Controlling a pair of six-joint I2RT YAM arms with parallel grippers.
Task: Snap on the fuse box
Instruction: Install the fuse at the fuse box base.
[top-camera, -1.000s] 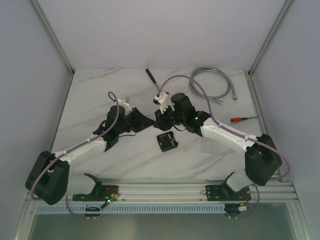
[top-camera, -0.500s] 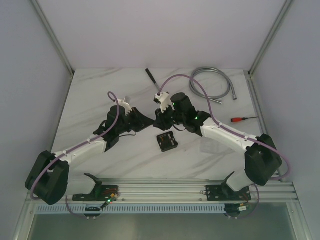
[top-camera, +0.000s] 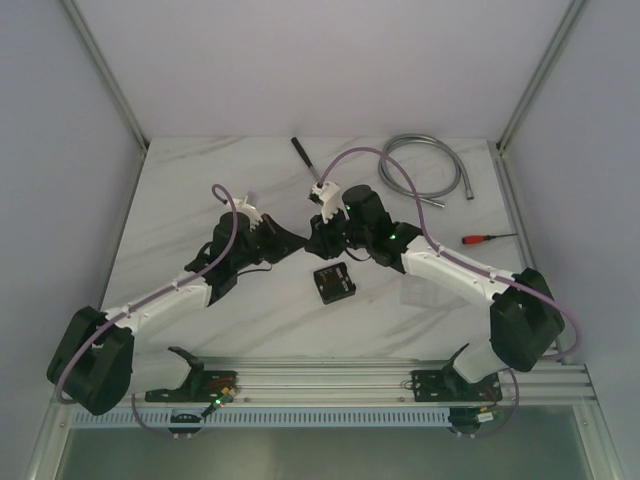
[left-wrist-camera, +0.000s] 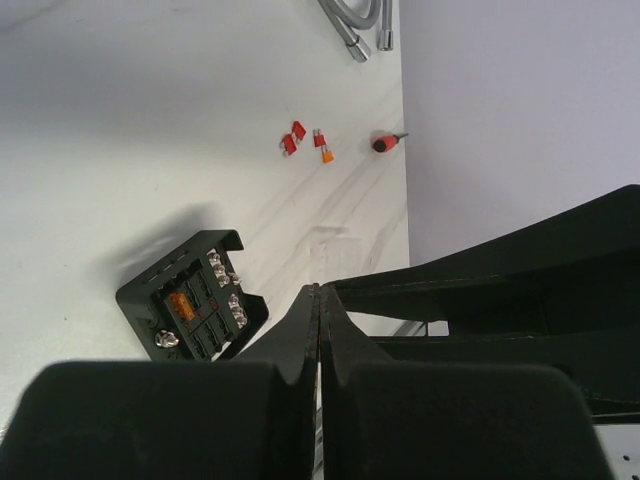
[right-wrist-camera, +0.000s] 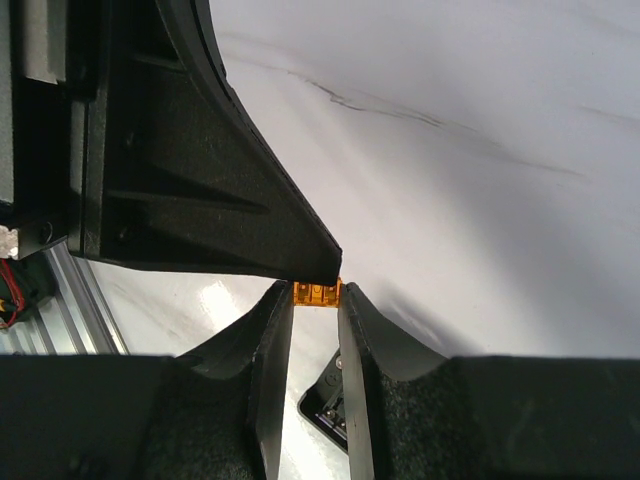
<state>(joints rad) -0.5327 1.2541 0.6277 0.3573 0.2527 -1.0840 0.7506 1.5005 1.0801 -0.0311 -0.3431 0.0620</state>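
Fuse box (top-camera: 333, 282) sits open on the table (top-camera: 200, 190), near the middle, slots facing up and one orange fuse already seated in it (its other slots look bare in the left wrist view). Both arms meet in the air just on its far side. The right gripper (right-wrist-camera: 316, 300) pinches a small orange fuse (right-wrist-camera: 317, 293) between its fingertips, and the left gripper (left-wrist-camera: 319, 295) has its fingers pressed together with nothing visible between them; its tip comes right to the top edge of that fuse, though whether it actually bears on it I cannot tell. Loose red fuses (left-wrist-camera: 305, 143) lie on the table well to the right of the box, near a screwdriver (left-wrist-camera: 385, 143). The step in hand looks like loading or re-seating a fuse rather than closing the box, so the snapping-on is probably not yet begun. Next, the right gripper would need to let go and leave the fuse to the left gripper, before the fuse is brought down over an empty slot, blades lined up with it, and pushed straight.
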